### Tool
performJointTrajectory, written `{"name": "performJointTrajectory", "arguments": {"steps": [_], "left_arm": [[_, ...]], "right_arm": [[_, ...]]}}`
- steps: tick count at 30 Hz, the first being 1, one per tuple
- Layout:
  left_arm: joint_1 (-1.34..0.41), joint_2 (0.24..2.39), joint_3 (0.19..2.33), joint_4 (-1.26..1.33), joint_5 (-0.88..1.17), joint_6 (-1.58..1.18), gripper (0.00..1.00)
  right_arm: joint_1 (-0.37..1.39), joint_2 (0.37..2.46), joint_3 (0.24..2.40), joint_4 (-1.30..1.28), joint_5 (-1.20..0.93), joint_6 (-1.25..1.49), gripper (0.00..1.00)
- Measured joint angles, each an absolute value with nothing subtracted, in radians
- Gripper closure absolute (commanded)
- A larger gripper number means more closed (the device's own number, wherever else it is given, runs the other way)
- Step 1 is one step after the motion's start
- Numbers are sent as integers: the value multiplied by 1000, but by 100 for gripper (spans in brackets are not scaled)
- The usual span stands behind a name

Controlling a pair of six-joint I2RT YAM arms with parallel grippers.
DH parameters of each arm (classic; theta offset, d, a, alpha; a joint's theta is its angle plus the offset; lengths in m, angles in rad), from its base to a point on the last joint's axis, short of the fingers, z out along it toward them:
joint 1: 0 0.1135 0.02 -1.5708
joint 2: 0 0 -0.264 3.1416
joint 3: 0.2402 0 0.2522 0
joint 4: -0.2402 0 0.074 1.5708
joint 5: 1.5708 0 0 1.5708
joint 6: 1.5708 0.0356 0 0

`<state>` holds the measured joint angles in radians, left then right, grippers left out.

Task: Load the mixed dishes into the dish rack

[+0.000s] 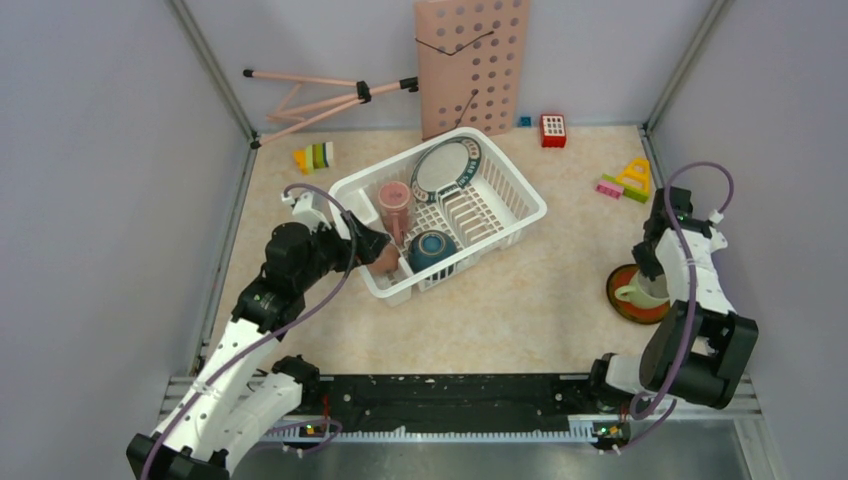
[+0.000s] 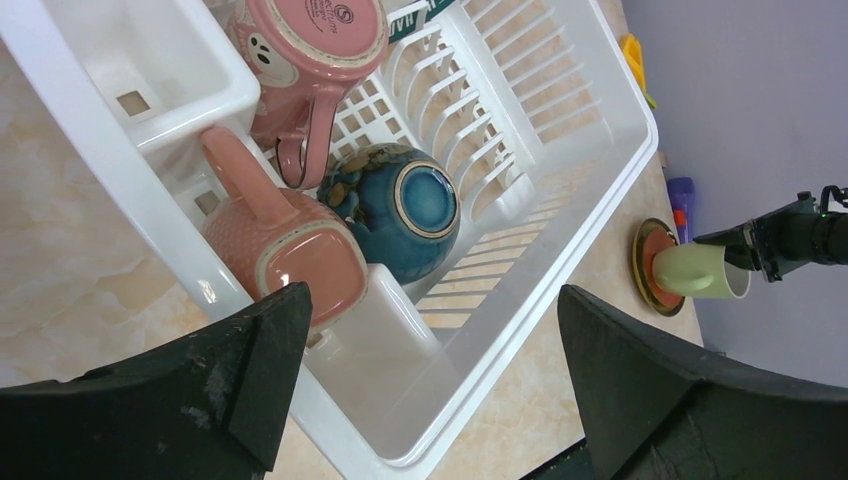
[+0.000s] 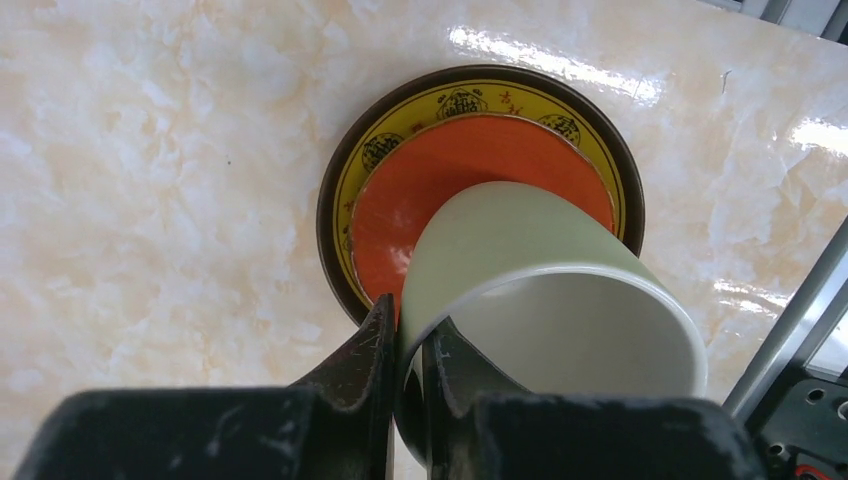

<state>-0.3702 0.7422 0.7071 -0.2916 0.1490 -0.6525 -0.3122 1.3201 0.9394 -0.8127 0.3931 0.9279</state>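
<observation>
Dish rack sits at an angle in the middle of my overhead view, with four pieces inside it. The large plate leans on edge at the far end. One pink cup is beside it, its stamped base facing my left wrist camera. The blue bowl lies near the front wall with its foot ring facing that camera. A second pink cup lies on its side against the bowl, in the rack's lower left corner.

My left gripper hangs over that corner with its jaws spread wide and nothing between them. The left finger is well above the second pink cup.

At the right edge of the overhead view, my right gripper has its jaws pinching the rim of the green mug. The mug is tilted, mouth towards the wrist camera, over the orange plate. That plate is stacked on the yellow plate, which sits on the table. I cannot tell whether the mug touches the orange plate.
</observation>
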Motion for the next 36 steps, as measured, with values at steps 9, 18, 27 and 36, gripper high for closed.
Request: {"name": "performJointTrajectory", "arguments": {"steps": [9, 18, 27, 36], "left_arm": [[-371, 750, 707, -300, 138, -653, 2], [-371, 787, 754, -308, 146, -645, 2], [-371, 833, 792, -292, 175, -648, 2], [-371, 950, 908, -275, 266, -982, 2]], "right_arm": [[-316, 1283, 969, -854, 338, 928, 100], [-176, 1171, 1139, -809, 161, 862, 100], [-107, 1054, 1087, -495, -290, 712, 100], [-67, 1015, 916, 23, -747, 785, 100]]}}
